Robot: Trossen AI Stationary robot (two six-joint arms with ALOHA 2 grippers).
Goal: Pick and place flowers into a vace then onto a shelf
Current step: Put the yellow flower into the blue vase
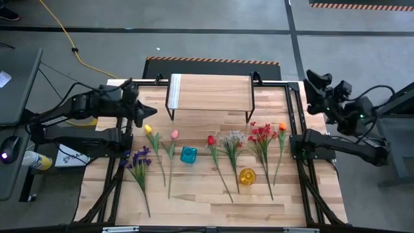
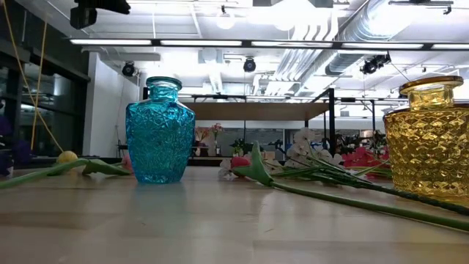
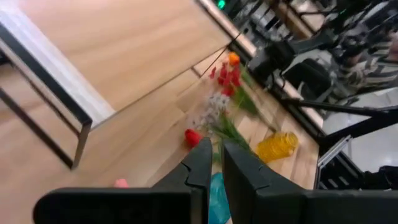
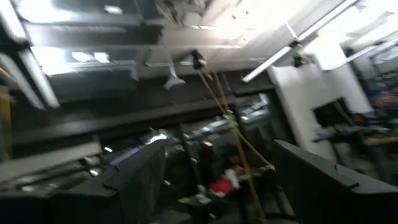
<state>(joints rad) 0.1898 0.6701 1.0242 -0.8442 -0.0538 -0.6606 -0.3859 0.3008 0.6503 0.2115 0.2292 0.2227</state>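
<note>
In the low view a long green stem [image 2: 344,199] lies closest, slanting across the counter [image 2: 183,227], with the yellow vase [image 2: 429,139] at the right edge and the blue vase [image 2: 160,132] standing upright farther left.

Seen from above, the flowers [image 1: 229,152] lie in a loose row on the counter, stems pointing toward the near edge, blooms toward the shelf [image 1: 210,92]. The blue vase sits between the pink and red blooms; the yellow vase stands lower, among the stems of the white and red flowers. The shelf stands at the far side of the counter, nothing on it.

The left arm reaches in from the left, its forearm level, and its left claw [image 1: 143,116] hangs above the counter just beside the shelf's left leg, near the yellow bloom. Its fingers [image 3: 202,165] are narrow, almost together, holding nothing.

The right arm is folded back off the counter's right side, its right claw [image 1: 310,81] raised and tipped upward toward the ceiling, fingers [image 4: 140,180] spread wide and empty.
</note>
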